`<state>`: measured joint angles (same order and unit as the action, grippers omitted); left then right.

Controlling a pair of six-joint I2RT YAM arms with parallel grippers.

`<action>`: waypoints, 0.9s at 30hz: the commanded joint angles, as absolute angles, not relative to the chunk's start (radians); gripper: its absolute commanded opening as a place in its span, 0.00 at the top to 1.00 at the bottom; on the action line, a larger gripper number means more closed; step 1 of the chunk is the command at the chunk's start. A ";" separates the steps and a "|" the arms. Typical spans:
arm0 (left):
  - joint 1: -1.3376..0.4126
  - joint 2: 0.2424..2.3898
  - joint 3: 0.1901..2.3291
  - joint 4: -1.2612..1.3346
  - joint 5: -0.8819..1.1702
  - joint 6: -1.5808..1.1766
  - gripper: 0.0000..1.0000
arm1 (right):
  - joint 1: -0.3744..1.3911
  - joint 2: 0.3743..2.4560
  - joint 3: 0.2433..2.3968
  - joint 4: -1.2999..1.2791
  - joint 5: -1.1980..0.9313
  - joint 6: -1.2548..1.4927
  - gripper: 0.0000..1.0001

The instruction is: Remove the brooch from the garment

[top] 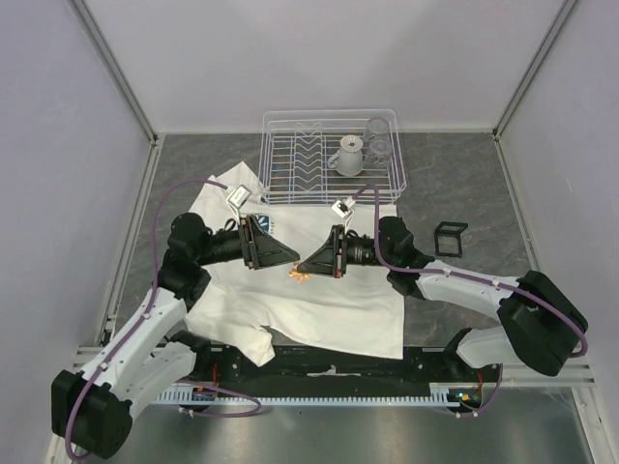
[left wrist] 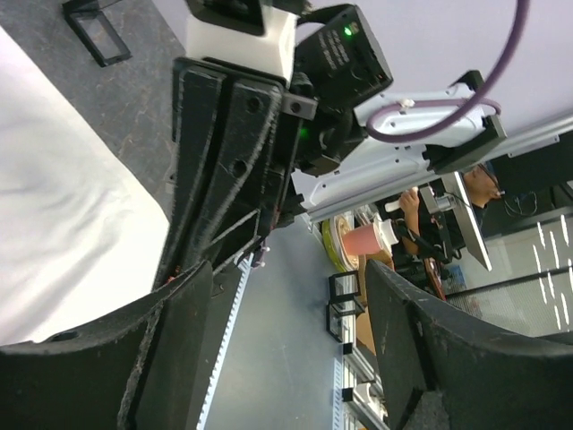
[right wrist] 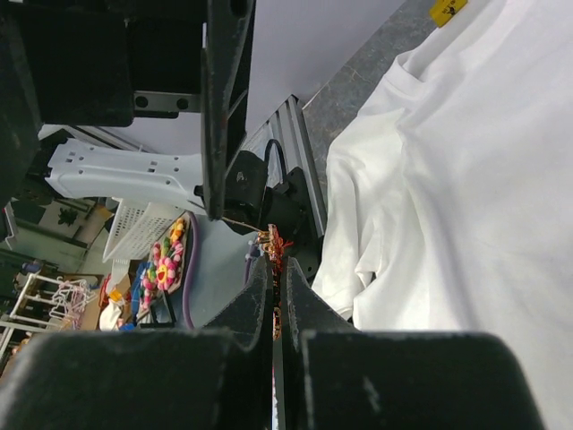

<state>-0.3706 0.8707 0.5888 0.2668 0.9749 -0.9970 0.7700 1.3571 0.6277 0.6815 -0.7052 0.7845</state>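
The garment [top: 329,314] lies spread on the bench [top: 474,174], left of the middle, with its lower hem toward the right and its collar end toward the left. One sleeve reaches toward the far left corner. Its small blue logo peeks out just beside the left arm's wrist.

Both arms reach in over the middle of the shirt, and their tips meet there, nearly touching. The right gripper [right wrist: 274,269] comes in from the right with its fingers pressed flat together. The brooch [right wrist: 272,242], a tiny orange-red piece, is pinched at the very ends of those fingers and juts out past them. From above it shows as an orange speck directly under the two meeting tips, over the white cloth. I cannot tell whether it is still fastened to the fabric.

The left gripper [left wrist: 286,305] comes in from the left with its fingers spread wide apart and nothing between them. In its own wrist view the right gripper's tip sits close against one of its fingers.

At the far edge, near the middle, stands a wire dish rack [top: 275,164] holding a white cup [top: 350,155] and a clear glass [top: 379,140]. A small black square frame [top: 450,237] rests on the bench to the right of the shirt.
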 commanded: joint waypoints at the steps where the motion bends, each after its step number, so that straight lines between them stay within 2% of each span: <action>1: -0.388 0.818 0.552 0.333 1.028 -1.054 0.25 | 0.770 1.370 0.641 0.764 -0.680 0.839 1.00; 11: -0.460 0.764 0.502 0.488 1.009 -1.189 0.23 | 0.772 1.454 0.618 0.991 -0.653 0.996 1.00; 12: -0.460 0.744 0.515 0.459 0.999 -1.143 0.23 | 0.770 1.456 0.615 0.992 -0.661 0.989 1.00; 14: -0.460 0.685 0.607 0.217 0.962 -1.038 0.22 | 0.772 1.451 0.612 0.993 -0.678 0.973 1.00; 15: -0.459 0.672 0.651 0.102 0.927 -0.888 0.22 | 0.772 1.447 0.608 0.983 -0.689 0.953 1.00; 18: -0.460 0.627 0.788 -0.245 0.738 -0.715 0.24 | 0.769 1.413 0.604 0.915 -0.703 0.888 1.00; 21: -0.459 0.609 0.792 -0.336 0.608 -0.707 0.30 | 0.764 1.378 0.606 0.882 -0.719 0.864 1.00; 24: -0.457 0.636 0.737 -0.342 0.604 -0.742 0.35 | 0.764 1.351 0.606 0.896 -0.744 0.867 1.00; 27: -0.456 0.603 0.678 -0.292 0.566 -0.779 0.35 | 0.761 1.322 0.607 0.873 -0.735 0.861 1.00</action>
<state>-0.4568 0.6010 0.7582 -0.2134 0.6628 -0.7979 0.7673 1.3746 0.6064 0.8566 -0.7120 0.8928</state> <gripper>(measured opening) 0.645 0.022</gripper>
